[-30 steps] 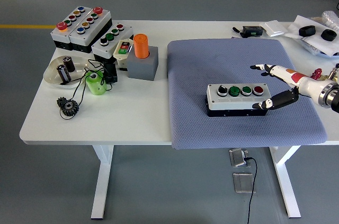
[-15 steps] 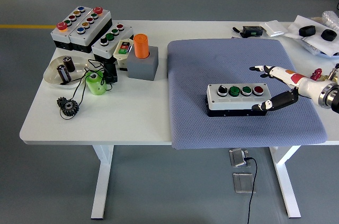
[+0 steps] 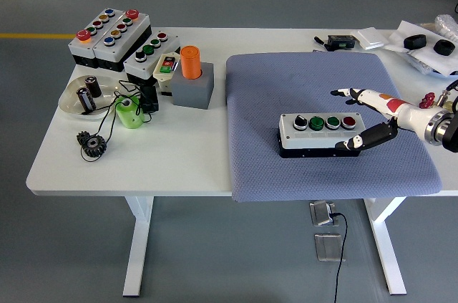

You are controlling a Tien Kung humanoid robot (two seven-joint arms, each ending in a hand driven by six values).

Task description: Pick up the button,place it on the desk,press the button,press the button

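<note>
A grey button box (image 3: 321,132) with a black knob, two green buttons and a red button lies on the blue-grey mat (image 3: 329,81) at the table's right. My right hand (image 3: 358,118) comes in from the right edge, fingers spread, just right of the box. Its black thumb (image 3: 365,138) sits at the box's front right corner and its white fingers (image 3: 358,94) reach above the box's far right end. It holds nothing. My left hand is out of view.
At the table's back left stand several other button boxes (image 3: 118,34), a grey block with an orange cylinder (image 3: 192,77), a white bowl (image 3: 71,99), a green cup (image 3: 129,113) and a black gear (image 3: 91,145). Small items (image 3: 401,38) lie at the back right.
My right hand has shifted slightly left and closer to the box's right end. The box has not moved.
</note>
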